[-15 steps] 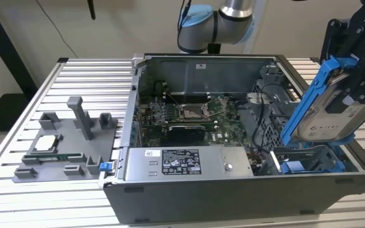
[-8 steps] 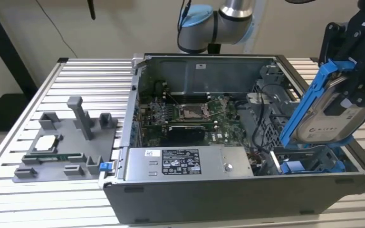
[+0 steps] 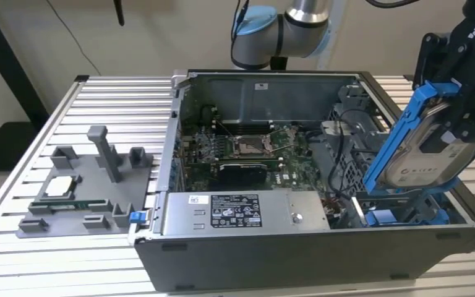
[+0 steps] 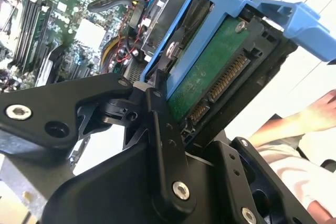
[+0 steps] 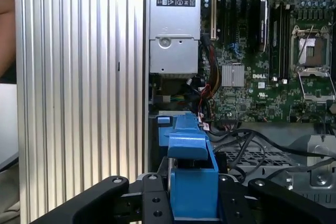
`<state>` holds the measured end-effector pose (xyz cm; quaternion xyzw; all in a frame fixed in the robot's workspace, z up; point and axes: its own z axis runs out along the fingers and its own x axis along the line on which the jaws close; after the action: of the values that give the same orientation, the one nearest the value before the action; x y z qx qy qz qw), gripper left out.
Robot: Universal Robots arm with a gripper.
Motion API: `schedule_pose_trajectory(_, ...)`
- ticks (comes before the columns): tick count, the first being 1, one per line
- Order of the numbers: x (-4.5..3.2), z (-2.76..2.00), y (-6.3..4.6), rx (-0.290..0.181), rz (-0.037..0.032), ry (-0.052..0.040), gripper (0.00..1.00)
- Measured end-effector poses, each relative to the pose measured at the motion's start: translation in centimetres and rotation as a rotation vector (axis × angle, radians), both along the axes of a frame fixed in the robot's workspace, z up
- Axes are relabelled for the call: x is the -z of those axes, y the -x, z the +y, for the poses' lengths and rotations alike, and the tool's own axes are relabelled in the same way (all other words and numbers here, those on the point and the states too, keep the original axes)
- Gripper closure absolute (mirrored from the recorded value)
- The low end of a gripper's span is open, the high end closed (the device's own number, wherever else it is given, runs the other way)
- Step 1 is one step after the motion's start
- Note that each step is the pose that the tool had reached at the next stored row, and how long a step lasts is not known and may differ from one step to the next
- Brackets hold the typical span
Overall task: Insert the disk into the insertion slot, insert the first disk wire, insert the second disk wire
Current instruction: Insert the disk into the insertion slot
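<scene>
The end effector (image 3: 456, 124) gripped the disk (image 3: 410, 158), its long axis steeply tilted, lower end close over the insertion slot (image 3: 402, 216) at the exterior view's near right.

gripper (image 5: 191, 208) black, linkage arms spread either side, fingers clamped on disk (image 5: 191, 179) (blue carrier frame edge-on toward camera). past it, open computer case: silver power-supply box (image 5: 173, 51) with black label, green motherboard (image 5: 247, 93) just beside it, cpu socket (image 5: 314, 51), small silver heatsink (image 5: 232, 75). black cables (image 5: 247, 137) cross grey perforated metal near disk. ribbed aluminium table (image 5: 79, 77) alongside case.
</scene>
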<state>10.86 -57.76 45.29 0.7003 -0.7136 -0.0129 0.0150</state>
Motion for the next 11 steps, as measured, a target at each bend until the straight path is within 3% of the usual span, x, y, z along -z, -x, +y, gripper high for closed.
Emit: schedule_pose_trajectory(11,0.31,0.00,0.00,0.000,0.0001,0.0000,1.00)
